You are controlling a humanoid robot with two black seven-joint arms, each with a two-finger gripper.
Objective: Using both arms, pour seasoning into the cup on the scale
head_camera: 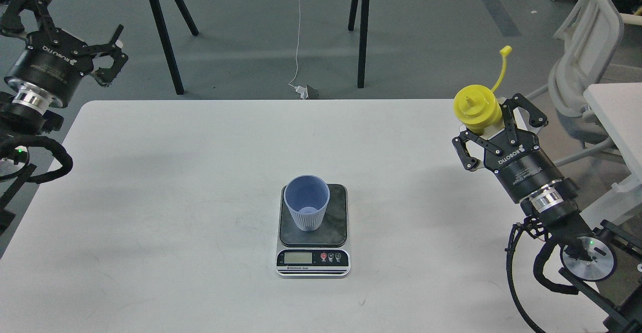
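The light-blue ribbed cup (306, 209) stands upright on the dark platform of the scale (313, 263) at the table's middle. The yellow seasoning bottle (474, 109) is upright at the table's far right edge, nozzle up, with its cap strap sticking up behind it. My right gripper (489, 125) has a finger on each side of the bottle's body and is shut on it; the lower body is hidden behind the gripper. My left gripper (70, 17) is open and empty, off the table's far left corner.
The white table (175, 182) ends just right of the bottle. A white chair (587, 47) and a second white tabletop (619, 112) stand beyond the right edge. Black trestle legs (165, 32) stand on the floor behind the table.
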